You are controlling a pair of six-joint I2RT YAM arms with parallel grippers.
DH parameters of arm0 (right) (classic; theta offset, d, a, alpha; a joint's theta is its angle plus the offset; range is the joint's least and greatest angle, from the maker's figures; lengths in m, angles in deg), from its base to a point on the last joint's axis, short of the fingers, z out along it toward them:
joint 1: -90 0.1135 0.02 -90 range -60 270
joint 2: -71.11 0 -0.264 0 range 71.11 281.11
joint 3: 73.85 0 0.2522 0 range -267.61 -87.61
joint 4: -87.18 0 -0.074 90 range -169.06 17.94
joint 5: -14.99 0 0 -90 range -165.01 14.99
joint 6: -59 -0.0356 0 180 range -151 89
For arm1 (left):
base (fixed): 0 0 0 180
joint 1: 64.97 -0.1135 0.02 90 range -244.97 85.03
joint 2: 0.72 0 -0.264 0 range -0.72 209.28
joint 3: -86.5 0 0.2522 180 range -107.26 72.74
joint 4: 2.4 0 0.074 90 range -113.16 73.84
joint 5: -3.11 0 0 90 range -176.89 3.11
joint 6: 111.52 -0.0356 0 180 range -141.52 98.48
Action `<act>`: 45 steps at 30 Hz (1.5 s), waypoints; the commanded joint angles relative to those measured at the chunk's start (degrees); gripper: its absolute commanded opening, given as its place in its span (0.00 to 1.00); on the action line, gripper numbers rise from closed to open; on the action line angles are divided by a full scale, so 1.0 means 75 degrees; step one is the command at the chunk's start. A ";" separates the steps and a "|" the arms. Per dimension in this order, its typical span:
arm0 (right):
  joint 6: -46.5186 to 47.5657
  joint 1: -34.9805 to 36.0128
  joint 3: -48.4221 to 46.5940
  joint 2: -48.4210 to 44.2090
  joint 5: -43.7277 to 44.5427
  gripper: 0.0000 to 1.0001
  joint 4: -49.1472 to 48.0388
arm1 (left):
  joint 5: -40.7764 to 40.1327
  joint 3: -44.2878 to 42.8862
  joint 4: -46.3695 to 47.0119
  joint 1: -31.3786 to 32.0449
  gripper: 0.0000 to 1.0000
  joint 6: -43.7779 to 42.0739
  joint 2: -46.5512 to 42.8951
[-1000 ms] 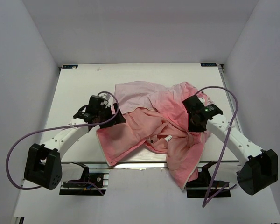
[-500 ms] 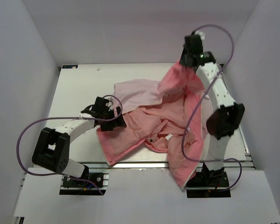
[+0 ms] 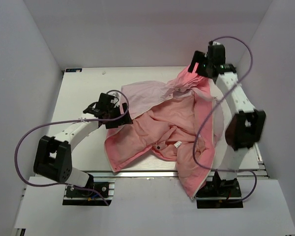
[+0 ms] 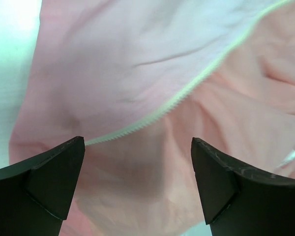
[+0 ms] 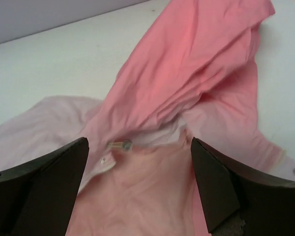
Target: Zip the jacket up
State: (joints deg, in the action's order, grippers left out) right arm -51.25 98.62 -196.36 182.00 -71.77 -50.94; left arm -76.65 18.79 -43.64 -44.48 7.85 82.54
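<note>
Two grippers and one garment, listed as we find them.

Item 1: thin hooded windbreaker jacket (image 3: 162, 130), pale pink fading to coral. It lies crumpled and unzipped on the white table (image 3: 83, 88), spreading from beneath the left fingers to beneath the right ones. One corner hangs over the near edge.

Item 2: left gripper (image 4: 137, 142), fingers spread wide with nothing between them. A run of white zipper teeth (image 4: 187, 91) crosses the cloth just beyond the fingertips.

Item 3: right gripper (image 5: 138, 142), fingers wide and empty, held above the garment. A coral fold is heaped beyond them. A small metal fitting (image 5: 122, 145) sits between the fingertips in the wrist view; we cannot tell whether it is a slider or a snap.

Change noted: half a second ago the right fingers held a coral panel lifted high. They have since let go, and the cloth has dropped back, lying flatter. We judge this to be spreading rather than zipping. The two zipper edges are not yet together, and we have not located the slider.
</note>
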 commanded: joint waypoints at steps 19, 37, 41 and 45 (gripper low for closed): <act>-0.0980 0.0198 0.7410 -0.5565 0.1747 0.89 0.0704 | 0.1528 -0.6912 -0.1489 0.1065 0.98 -0.2520 0.4703; 0.0613 0.0139 0.3933 -0.0608 0.1091 0.88 -0.1850 | -0.0192 -1.0618 0.0452 0.0527 0.98 -0.1023 0.8596; 0.1117 0.0128 0.2234 0.0644 0.1114 0.88 -0.1607 | 0.0718 -1.1109 0.1203 0.0035 0.98 -0.0179 0.9007; 0.1037 0.0116 0.0860 0.0558 0.0892 0.89 -0.0552 | 0.1844 -1.1076 0.1404 -0.0376 0.98 0.0035 0.8519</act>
State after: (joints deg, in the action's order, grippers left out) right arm -45.10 99.76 -184.75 190.00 -63.64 -57.02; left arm -68.56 -62.50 -36.98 -44.66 5.31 150.89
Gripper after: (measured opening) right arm 0.884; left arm 0.981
